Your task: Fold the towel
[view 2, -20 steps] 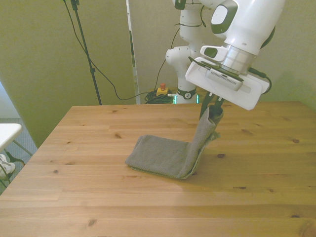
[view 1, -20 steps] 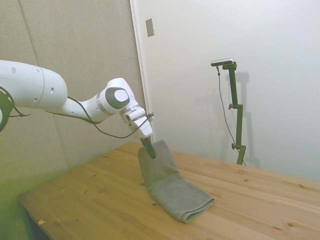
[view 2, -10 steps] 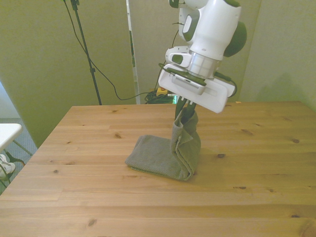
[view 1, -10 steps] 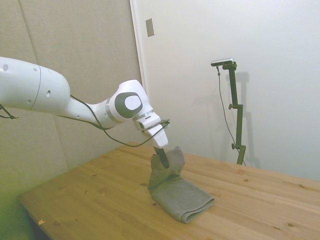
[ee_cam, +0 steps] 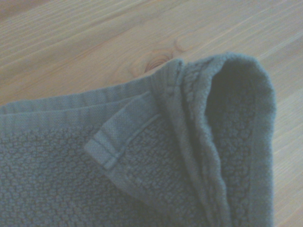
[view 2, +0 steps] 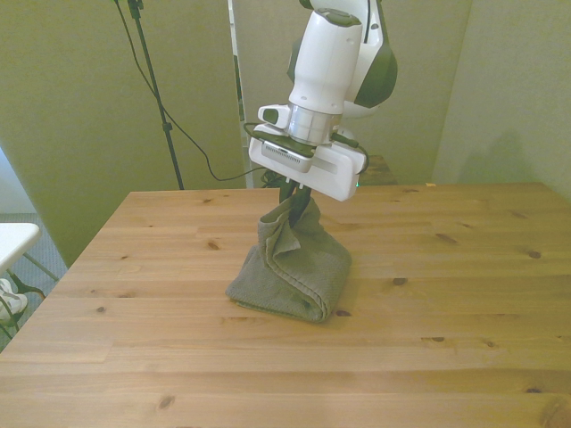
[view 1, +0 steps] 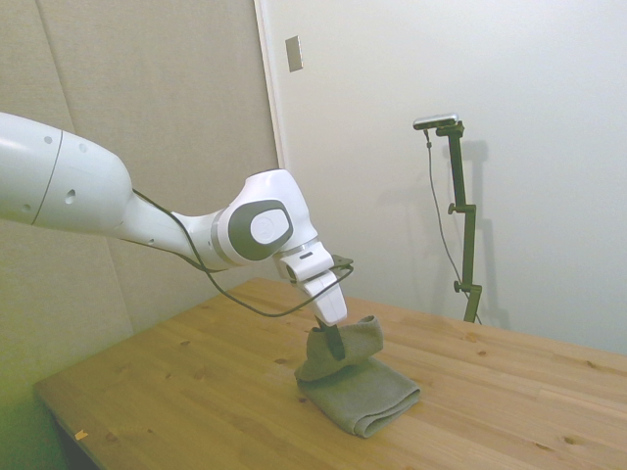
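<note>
The gripper (view 2: 295, 198) is pinching the raised end of the grey towel (view 2: 294, 267), fingers pressed together on the cloth. Compared with a second ago, it is sitting lower and further toward the front view's left — the lifted flap, which was standing almost upright at the towel's right end, is now draping over the lower layer, which is lying flat on the wooden table (view 2: 446, 357).

The side view is showing the raised fold curling over the flat part (view 1: 358, 377). The wrist view alone is giving the weave, a hemmed corner (ee_cam: 111, 146) and the rolled edge up close.

Bare tabletop is lying open all round the towel — the edges are well away.
</note>
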You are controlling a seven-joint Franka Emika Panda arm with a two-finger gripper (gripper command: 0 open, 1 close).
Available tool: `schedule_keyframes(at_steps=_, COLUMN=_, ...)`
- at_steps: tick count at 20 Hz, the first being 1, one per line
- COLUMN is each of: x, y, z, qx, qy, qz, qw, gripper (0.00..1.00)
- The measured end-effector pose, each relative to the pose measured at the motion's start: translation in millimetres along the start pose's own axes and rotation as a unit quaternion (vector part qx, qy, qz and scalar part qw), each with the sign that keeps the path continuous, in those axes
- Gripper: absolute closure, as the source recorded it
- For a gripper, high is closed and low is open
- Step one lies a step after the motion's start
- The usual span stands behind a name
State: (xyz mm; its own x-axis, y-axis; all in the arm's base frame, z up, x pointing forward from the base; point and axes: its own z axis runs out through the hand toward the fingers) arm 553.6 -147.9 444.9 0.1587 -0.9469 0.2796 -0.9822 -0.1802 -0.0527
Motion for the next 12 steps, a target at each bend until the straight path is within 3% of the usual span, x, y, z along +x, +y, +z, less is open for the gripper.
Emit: schedule_keyframes(at_steps=12, x=10.2, y=18.0, z=9.2, qx=0.002, qy=-0.004, qz=-0.004, qw=1.0, gripper=0.0)
